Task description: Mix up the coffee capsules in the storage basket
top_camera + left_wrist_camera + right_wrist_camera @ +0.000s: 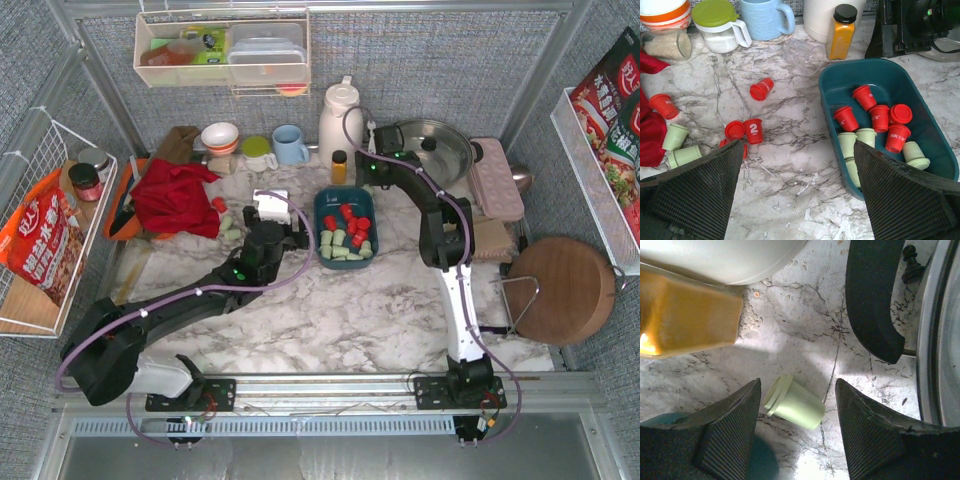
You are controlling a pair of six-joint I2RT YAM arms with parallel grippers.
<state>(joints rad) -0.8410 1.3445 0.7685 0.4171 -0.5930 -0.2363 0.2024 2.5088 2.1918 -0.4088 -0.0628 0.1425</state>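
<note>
Only the right wrist view showed a green capsule (794,402) lying on its side between the right gripper's (797,385) parted fingers, ungripped; the top view hid it. The left gripper (799,147) gaped empty, the basket (880,80) ahead to its right, loose capsules (753,131) ahead-left.

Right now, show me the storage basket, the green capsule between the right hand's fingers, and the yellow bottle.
storage basket (865,77): left wrist view, bare inner wall, far end.
green capsule (799,405): right wrist view, its side wall.
yellow bottle (841,42): left wrist view, body below the cap.
</note>
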